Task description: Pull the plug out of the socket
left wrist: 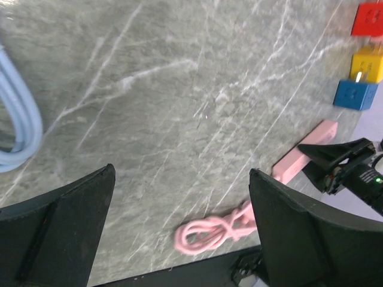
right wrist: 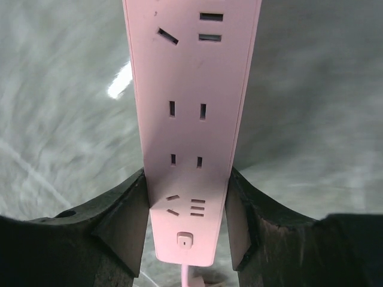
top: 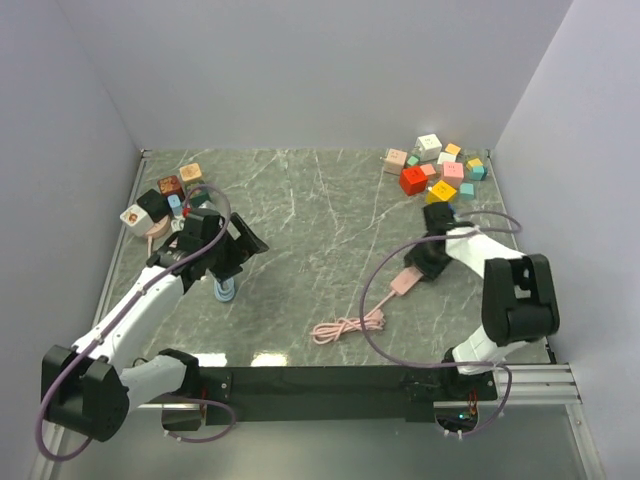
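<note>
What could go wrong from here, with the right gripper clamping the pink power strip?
1. The right gripper pinches the pink power strip only near its cord end; it may pivot or slip.
2. The coiled pink cord lies loose and could snag.
3. The left gripper hangs open, away from the strip, bracing nothing.

A robot lab test cell: plain white walls [top: 300, 70] box in a marble-patterned table [top: 320, 210], with a black mounting rail [top: 330, 380] along the table's near edge and coloured cubes [top: 437, 168] heaped at its far right corner.
</note>
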